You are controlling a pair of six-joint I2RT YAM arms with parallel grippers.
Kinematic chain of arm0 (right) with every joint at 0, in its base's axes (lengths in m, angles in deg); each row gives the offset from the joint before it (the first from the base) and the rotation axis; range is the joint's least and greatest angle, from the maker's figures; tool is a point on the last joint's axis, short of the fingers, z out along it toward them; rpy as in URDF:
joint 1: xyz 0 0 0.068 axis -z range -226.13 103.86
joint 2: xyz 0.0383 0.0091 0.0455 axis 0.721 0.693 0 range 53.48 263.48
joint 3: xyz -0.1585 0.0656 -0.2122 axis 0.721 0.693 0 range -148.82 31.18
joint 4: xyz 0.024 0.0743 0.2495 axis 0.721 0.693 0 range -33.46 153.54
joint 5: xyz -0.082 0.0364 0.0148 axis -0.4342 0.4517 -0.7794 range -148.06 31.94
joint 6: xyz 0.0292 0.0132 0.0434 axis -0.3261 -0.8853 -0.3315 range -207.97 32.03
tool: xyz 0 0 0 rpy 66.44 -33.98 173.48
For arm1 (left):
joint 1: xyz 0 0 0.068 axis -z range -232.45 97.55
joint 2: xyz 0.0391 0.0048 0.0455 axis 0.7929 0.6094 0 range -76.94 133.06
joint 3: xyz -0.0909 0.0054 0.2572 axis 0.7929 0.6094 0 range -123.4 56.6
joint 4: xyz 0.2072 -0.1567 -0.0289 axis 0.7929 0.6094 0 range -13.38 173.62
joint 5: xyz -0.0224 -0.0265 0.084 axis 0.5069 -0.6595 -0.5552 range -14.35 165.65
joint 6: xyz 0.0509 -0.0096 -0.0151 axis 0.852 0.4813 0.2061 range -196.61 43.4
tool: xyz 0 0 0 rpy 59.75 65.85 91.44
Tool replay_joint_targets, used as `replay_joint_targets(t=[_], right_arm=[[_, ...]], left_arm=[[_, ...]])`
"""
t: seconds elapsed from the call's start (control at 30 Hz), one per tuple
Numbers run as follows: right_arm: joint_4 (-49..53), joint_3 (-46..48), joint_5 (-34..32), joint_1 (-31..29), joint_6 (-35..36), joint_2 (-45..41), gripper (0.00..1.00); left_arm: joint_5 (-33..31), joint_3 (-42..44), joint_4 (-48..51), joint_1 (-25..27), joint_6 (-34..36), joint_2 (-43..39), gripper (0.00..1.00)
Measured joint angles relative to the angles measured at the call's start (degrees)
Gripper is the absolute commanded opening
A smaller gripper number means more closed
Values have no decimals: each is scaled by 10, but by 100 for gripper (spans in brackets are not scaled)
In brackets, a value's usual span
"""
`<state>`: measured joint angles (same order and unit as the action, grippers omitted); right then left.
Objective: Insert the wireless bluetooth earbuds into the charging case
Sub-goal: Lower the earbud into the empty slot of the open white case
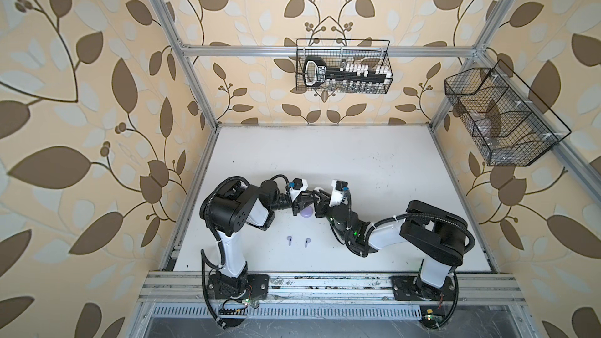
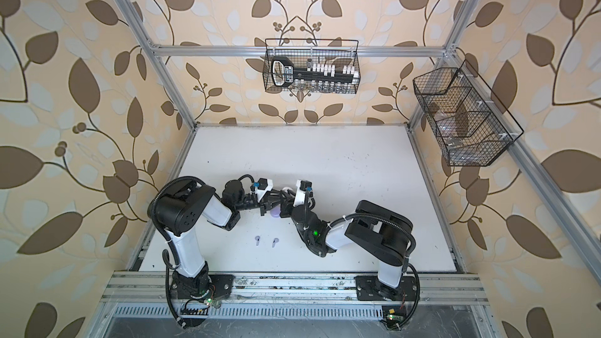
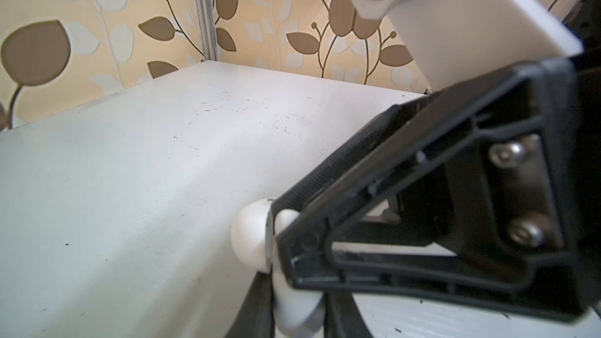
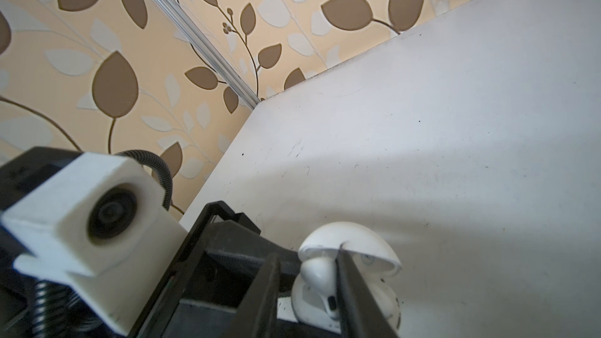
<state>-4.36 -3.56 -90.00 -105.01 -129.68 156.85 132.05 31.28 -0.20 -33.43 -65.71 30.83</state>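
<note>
1. Step in hand: I am seating a white earbud [image 4: 317,282] in the open white charging case [image 4: 351,238], mid-counter [image 1: 357,164].
2. My left hand [image 1: 309,204] is clenched on that case, steadying it.
3. My right hand [image 4: 307,265] straddles the earbud. Whether it is grasping or released, I cannot tell.
4. Next move, as I judge it: confirm the seating, then fetch the left lavender earbud [image 1: 289,239] and the right lavender earbud [image 1: 307,241]. Both lie nearer than the lavender case [image 1: 306,213].

Scuffed white tabletop [image 1: 374,164], two lavender earbuds [image 1: 289,239] [image 1: 307,241] side by side, lavender charging case [image 1: 307,213] behind them, open white charging case [image 4: 357,238] nearby
</note>
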Motion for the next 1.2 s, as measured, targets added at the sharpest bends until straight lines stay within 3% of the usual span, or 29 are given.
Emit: replay_joint_targets(t=[0.73,1.2], right_arm=[[47,0,-5,0,10,-29,33],[78,15,-24,-2,26,-94,38]], left_arm=[[1,0,-2,0,0,0,0],[6,0,-10,0,0,0,0]])
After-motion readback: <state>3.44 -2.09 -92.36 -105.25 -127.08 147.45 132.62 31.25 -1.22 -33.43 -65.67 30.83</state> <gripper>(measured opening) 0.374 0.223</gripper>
